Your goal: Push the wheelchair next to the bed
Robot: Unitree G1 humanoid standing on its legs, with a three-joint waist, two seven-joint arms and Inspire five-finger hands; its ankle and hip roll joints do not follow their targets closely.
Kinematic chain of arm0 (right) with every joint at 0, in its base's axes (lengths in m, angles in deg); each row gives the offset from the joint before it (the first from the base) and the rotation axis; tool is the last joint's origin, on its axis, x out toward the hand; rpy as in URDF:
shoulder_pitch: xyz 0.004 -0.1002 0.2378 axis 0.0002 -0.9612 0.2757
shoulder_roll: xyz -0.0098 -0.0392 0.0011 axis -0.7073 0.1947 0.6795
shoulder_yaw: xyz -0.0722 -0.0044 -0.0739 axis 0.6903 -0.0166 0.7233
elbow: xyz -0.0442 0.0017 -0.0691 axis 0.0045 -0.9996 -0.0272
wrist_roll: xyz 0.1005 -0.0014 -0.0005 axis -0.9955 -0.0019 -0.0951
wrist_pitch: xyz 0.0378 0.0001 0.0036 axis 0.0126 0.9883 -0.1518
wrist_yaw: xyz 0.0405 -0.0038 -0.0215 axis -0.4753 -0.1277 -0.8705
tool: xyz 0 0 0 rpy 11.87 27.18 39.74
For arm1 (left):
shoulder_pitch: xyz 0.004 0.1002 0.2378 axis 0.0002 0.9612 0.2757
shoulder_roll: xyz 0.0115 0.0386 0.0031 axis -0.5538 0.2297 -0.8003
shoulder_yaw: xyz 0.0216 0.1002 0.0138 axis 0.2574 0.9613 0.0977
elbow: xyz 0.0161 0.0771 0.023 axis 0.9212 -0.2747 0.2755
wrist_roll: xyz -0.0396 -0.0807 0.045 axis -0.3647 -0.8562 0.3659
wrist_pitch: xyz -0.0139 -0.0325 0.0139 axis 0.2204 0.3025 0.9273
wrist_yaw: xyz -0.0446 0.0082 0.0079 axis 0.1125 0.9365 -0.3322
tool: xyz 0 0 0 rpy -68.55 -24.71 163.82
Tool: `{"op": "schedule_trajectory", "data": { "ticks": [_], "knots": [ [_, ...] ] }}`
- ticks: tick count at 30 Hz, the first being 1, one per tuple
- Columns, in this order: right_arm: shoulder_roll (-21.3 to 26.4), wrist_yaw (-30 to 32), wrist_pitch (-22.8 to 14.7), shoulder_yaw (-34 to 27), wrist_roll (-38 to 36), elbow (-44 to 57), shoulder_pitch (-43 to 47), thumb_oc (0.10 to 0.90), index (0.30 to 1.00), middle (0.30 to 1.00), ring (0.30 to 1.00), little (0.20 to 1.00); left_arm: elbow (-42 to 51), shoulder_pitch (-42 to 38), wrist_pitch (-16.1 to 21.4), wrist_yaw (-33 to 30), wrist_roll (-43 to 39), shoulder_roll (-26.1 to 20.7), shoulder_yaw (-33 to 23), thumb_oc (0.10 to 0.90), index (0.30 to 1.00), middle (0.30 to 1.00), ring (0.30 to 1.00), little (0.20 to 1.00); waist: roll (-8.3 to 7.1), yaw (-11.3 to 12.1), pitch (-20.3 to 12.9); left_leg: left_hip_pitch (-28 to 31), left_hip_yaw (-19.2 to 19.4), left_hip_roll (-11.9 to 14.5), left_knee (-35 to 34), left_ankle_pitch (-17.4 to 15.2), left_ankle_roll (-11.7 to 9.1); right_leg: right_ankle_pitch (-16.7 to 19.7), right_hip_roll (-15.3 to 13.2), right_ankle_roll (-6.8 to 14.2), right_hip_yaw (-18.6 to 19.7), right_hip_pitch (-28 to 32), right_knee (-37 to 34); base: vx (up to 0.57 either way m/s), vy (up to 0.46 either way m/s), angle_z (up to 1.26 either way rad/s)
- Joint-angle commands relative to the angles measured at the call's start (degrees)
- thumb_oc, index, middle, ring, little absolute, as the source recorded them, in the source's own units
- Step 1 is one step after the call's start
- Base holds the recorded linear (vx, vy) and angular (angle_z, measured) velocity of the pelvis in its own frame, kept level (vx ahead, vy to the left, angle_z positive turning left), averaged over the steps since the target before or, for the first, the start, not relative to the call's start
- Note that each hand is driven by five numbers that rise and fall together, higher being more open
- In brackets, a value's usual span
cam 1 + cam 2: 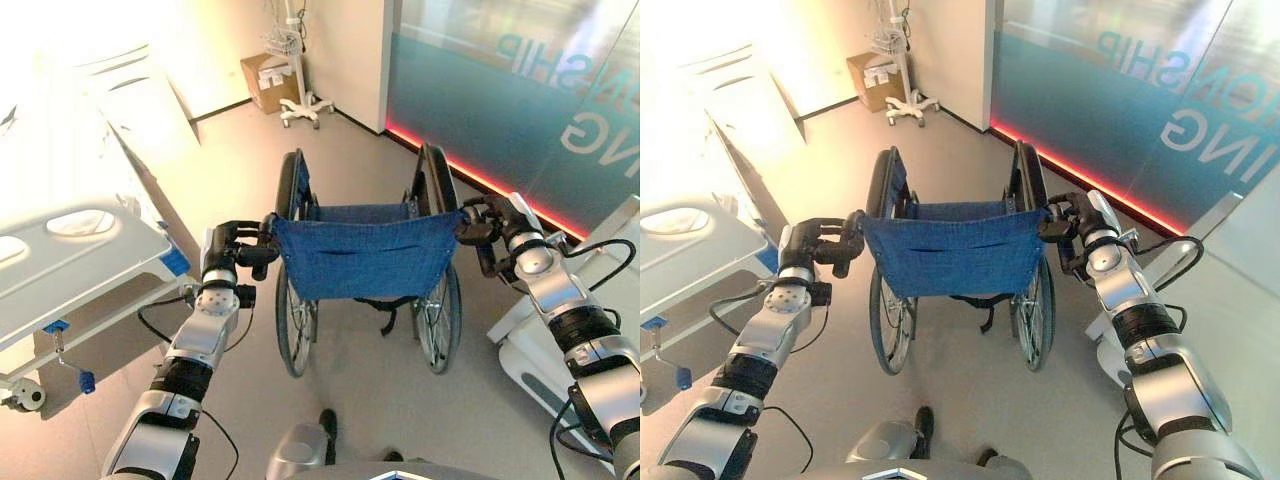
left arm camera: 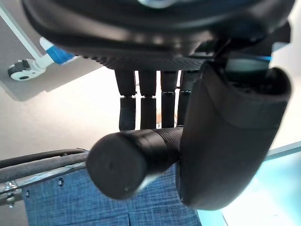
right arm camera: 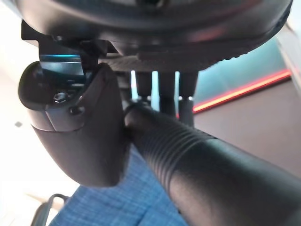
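The wheelchair [image 1: 365, 262] is standing on the grey floor [image 1: 230, 170] in the middle of the room, its blue fabric backrest [image 1: 366, 252] facing the robot and its two large wheels resting on the floor. The left hand [image 1: 240, 250] is gripping the wheelchair's left push handle [image 2: 131, 160], fingers [image 2: 141, 106] and thumb curling round the black ribbed grip. The right hand [image 1: 482, 225] is wrapping round the right push handle [image 3: 188, 155] in the same way, thumb pressing against the grip. The bed [image 1: 70, 255] is lying off to the robot's left, its pale footboard corner near the left arm, apart from the wheelchair. A cardboard box [image 1: 266, 80] and a white wheeled stand [image 1: 300, 70] are sitting by the far wall. A glass partition [image 1: 510, 90] with a red glowing strip along its base is running along the right side.
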Motion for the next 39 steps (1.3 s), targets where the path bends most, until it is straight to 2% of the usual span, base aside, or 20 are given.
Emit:
{"op": "schedule_trajectory", "data": {
  "ticks": [1, 4, 6, 7, 8, 9, 11, 13, 14, 15, 17, 19, 21, 25, 28, 30, 32, 34, 35, 39],
  "knots": [
    [1.7, -3.9, -0.7, 5.7, 5.6, -2.5, 1.6, 0.400, 0.300, 0.300, 0.300, 0.300, -1.9, 5.4, -1.0, 7.1, 4.9, -3.1, 5.6, 0.400, 0.300, 0.300, 0.300, 0.300, -1.02, 2.6, 2.3, 0.0, 1.1, -2.1, -1.2, 5.4, 1.0, -1.4, -0.6, 3.1, 1.5, 0.2, 5.5, 0.39, -0.018, -0.37],
    [2.2, -4.6, -1.1, 5.4, 6.0, -4.4, 2.2, 0.400, 0.300, 0.300, 0.300, 0.300, -1.9, 5.2, 0.0, 8.2, 5.6, -3.6, 6.1, 0.400, 0.300, 0.300, 0.300, 0.300, -1.28, 2.8, 1.6, -1.0, 5.1, -2.6, 1.0, 3.8, 2.0, -3.2, 0.2, 2.3, 0.5, 1.6, 6.5, 0.33, 0.008, -0.01],
    [2.5, -4.6, -0.8, 6.0, 4.2, -5.5, 3.7, 0.400, 0.300, 0.300, 0.300, 0.300, -2.0, 4.8, 0.2, 7.6, 5.7, -3.3, 6.5, 0.400, 0.300, 0.300, 0.300, 0.300, -1.15, 3.3, 1.5, -0.9, 4.7, -3.4, 1.4, 3.0, 3.0, -4.9, 0.8, 1.5, 0.7, 0.8, 8.8, 0.34, 0.052, 0.20],
    [1.8, -5.3, -1.1, 5.5, 4.3, -6.1, 3.7, 0.400, 0.300, 0.300, 0.300, 0.300, -2.4, 4.7, 0.2, 7.3, 5.4, -3.5, 6.8, 0.400, 0.300, 0.300, 0.300, 0.300, -1.35, 3.6, 1.6, -1.5, 2.5, -4.6, 3.3, 1.9, 3.7, -6.0, 0.7, 1.7, 1.8, 0.4, 11.6, 0.45, 0.041, 0.08],
    [1.2, -5.1, -1.8, 5.5, 4.3, -5.4, 3.0, 0.400, 0.300, 0.300, 0.300, 0.300, -2.4, 4.3, 0.3, 7.4, 5.2, -4.2, 6.3, 0.400, 0.300, 0.300, 0.300, 0.300, -1.85, 4.5, 1.7, -1.7, 2.6, -4.5, 4.5, 0.5, 5.5, -8.5, -0.6, 2.4, 1.1, 0.4, 17.1, 0.31, -0.003, 0.00],
    [1.2, -4.9, -1.9, 5.5, 3.9, -5.1, 2.6, 0.400, 0.300, 0.300, 0.300, 0.300, -2.2, 4.3, 0.2, 7.6, 5.5, -4.4, 6.0, 0.400, 0.300, 0.300, 0.300, 0.300, -2.07, 4.7, 1.8, -1.7, 2.8, -4.5, 4.6, 0.2, 5.9, -8.7, -1.0, 2.7, 0.9, 0.5, 17.9, 0.35, 0.001, -0.05],
    [1.4, -5.2, -2.4, 4.1, 2.7, -2.7, 0.0, 0.400, 0.300, 0.300, 0.300, 0.300, -1.1, 4.5, -1.1, 8.8, 6.5, -5.6, 5.0, 0.400, 0.300, 0.300, 0.300, 0.300, -3.06, 5.1, 1.3, 0.4, 3.6, -5.0, 2.6, 0.2, 7.7, -5.2, -4.2, 6.3, -1.5, 0.2, 27.6, 0.34, 0.070, -0.16],
    [1.6, -5.1, -2.7, 2.9, 2.8, -0.1, -2.3, 0.400, 0.300, 0.300, 0.300, 0.300, -1.3, 4.9, -1.1, 9.1, 7.0, -6.2, 5.0, 0.400, 0.300, 0.300, 0.300, 0.300, -3.47, 4.7, 1.2, 2.5, 2.3, -6.2, 0.6, 0.3, 8.7, 0.8, -7.2, 10.0, -0.1, -2.2, 34.0, 0.34, 0.075, -0.10],
    [1.5, -5.0, -2.8, 2.6, 2.9, 0.3, -2.8, 0.400, 0.300, 0.300, 0.300, 0.300, -1.8, 4.9, -0.9, 9.0, 6.7, -6.3, 5.2, 0.400, 0.300, 0.300, 0.300, 0.300, -3.45, 4.3, 1.4, 3.1, 1.5, -6.4, 0.5, 0.2, 8.7, 1.8, -7.7, 10.4, 1.2, -3.0, 33.2, 0.17, -0.005, 0.06],
    [1.5, -4.9, -2.9, 2.5, 3.0, 0.5, -2.9, 0.400, 0.300, 0.300, 0.300, 0.300, -2.0, 4.7, -0.8, 9.0, 6.4, -6.4, 5.3, 0.400, 0.300, 0.300, 0.300, 0.300, -2.75, 4.2, 1.4, 2.7, 1.6, -5.5, 0.5, 1.2, 8.8, 2.9, -7.0, 9.5, 1.0, -3.6, 31.7, 0.17, -0.104, 0.21],
    [1.1, -3.8, -3.3, 2.5, 3.0, -0.4, -2.4, 0.400, 0.300, 0.300, 0.300, 0.300, -3.6, 2.9, 0.1, 9.1, 5.2, -6.8, 7.0, 0.400, 0.300, 0.300, 0.300, 0.300, -2.00, 2.9, 2.3, 3.7, -0.6, -4.5, 1.6, 0.8, 7.8, 3.9, -8.4, 8.9, 2.6, -5.6, 23.8, 0.17, -0.210, 0.24],
    [1.0, -2.9, -4.1, 2.8, 2.2, -2.3, -1.2, 0.400, 0.300, 0.300, 0.300, 0.300, -4.7, 0.9, 0.2, 9.1, 4.7, -7.0, 8.1, 0.400, 0.300, 0.300, 0.300, 0.300, -1.73, 2.0, 3.2, 5.3, -2.0, -4.0, 1.9, -0.1, 7.5, 7.0, -10.0, 8.9, 4.4, -7.9, 18.1, 0.16, -0.273, 0.29],
    [1.2, -1.5, -5.5, 3.1, 0.9, -4.7, 0.0, 0.400, 0.300, 0.300, 0.300, 0.300, -5.4, -1.9, -0.3, 9.4, 4.3, -7.1, 9.6, 0.400, 0.300, 0.300, 0.300, 0.300, -2.24, 0.3, 3.7, 7.2, -4.0, -3.5, 1.6, -2.3, 7.3, 12.4, -13.1, 9.7, 7.3, -11.4, 8.0, 0.22, -0.361, 0.45],
    [1.2, -1.0, -5.7, 3.1, 0.8, -4.0, 0.1, 0.400, 0.300, 0.300, 0.300, 0.300, -4.7, -2.9, -1.4, 9.1, 4.0, -7.0, 9.7, 0.400, 0.300, 0.300, 0.300, 0.300, -3.30, -0.6, 3.8, 8.3, -5.0, -2.6, 3.3, -6.0, 6.8, 18.1, -17.3, 11.6, 8.3, -13.3, 1.5, 0.25, -0.359, 0.64],
    [1.8, -1.2, -3.0, 2.7, 0.7, 1.4, -0.9, 0.400, 0.300, 0.300, 0.300, 0.300, -3.4, -1.6, -1.6, 8.7, 4.1, -7.1, 8.1, 0.400, 0.300, 0.300, 0.300, 0.300, -4.45, -0.8, 3.9, 6.6, -6.1, -1.0, 8.8, -8.4, 5.9, 17.1, -18.6, 11.6, 9.5, -13.4, 3.6, 0.26, -0.541, 0.53],
    [2.8, -1.8, -1.6, 2.4, 0.2, 4.0, -1.3, 0.400, 0.300, 0.300, 0.300, 0.300, -1.8, -0.7, -2.6, 8.8, 4.3, -7.5, 7.0, 0.400, 0.300, 0.300, 0.300, 0.300, -5.00, -1.3, 3.7, 4.7, -7.5, 1.5, 13.7, -9.7, 5.4, 11.2, -16.6, 11.5, 10.4, -14.2, 8.4, 0.21, -0.502, 0.77],
    [2.9, -3.7, -1.3, 2.7, 0.8, 5.2, -1.2, 0.400, 0.300, 0.300, 0.300, 0.300, -1.7, 0.3, -3.5, 9.2, 3.4, -7.5, 6.6, 0.400, 0.300, 0.300, 0.300, 0.300, -5.54, -1.4, 3.7, 5.1, -8.0, 3.0, 15.4, -10.3, 4.9, 8.4, -15.2, 10.8, 9.1, -14.6, 11.6, 0.25, -0.438, 1.08],
    [3.4, -4.5, -1.7, 3.8, 1.6, 5.8, -0.7, 0.400, 0.300, 0.300, 0.300, 0.300, -1.8, 1.4, -3.3, 7.6, 2.0, -6.6, 6.2, 0.400, 0.300, 0.300, 0.300, 0.300, -5.41, -1.9, 3.9, 6.4, -7.1, 6.2, 15.1, -8.6, 3.6, 5.7, -13.8, 9.1, 7.6, -14.6, 13.9, 0.28, -0.397, 0.70],
    [3.5, -4.8, -1.8, 4.1, 1.7, 5.5, -0.7, 0.400, 0.300, 0.300, 0.300, 0.300, -1.8, 2.0, -3.1, 7.3, 1.4, -6.3, 6.2, 0.400, 0.300, 0.300, 0.300, 0.300, -5.20, -2.1, 3.9, 6.6, -7.1, 7.5, 15.5, -6.3, 2.8, 5.2, -13.0, 8.2, 6.9, -14.0, 13.7, 0.24, -0.350, 0.34],
    [4.2, -3.8, -3.2, 4.5, 2.8, 2.6, -0.6, 0.400, 0.300, 0.300, 0.300, 0.300, -2.7, 1.9, -1.1, 7.5, 1.1, -4.1, 7.1, 0.400, 0.300, 0.300, 0.300, 0.300, -4.69, -2.9, 4.1, 5.5, -6.1, 9.1, 17.9, -1.1, 2.0, 3.8, -9.5, 5.3, 5.4, -11.0, 11.5, 0.20, -0.367, 0.47]
  ]
}}
